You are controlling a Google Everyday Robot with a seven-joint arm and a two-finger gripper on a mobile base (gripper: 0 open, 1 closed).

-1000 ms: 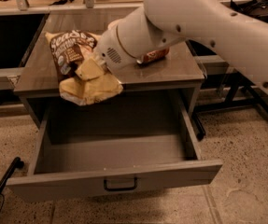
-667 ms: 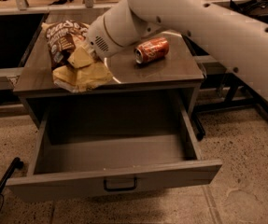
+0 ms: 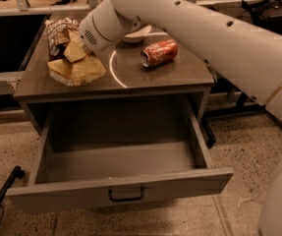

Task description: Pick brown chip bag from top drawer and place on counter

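The brown chip bag (image 3: pixel 81 70) is at the left end of the counter (image 3: pixel 165 75), dark brown part toward the back and pale tan part toward the front edge. My gripper (image 3: pixel 75 52), at the end of the large white arm (image 3: pixel 180 18), is opening at the bag's middle, low over the counter. The top drawer (image 3: pixel 121 193) stands pulled fully open below, with a dark handle (image 3: pixel 126 195) on its front. No bag is in it.
A red soda can (image 3: pixel 159 52) lies on its side right of the white circle (image 3: pixel 112 68). A white bowl (image 3: pixel 136 33) sits behind it, partly under the arm. Chair legs and cables are on the floor to the right, and a dark wheeled leg at lower left.
My gripper has carried the chip bag leftward across the counter. The arm has swung off the red can, which now shows fully.
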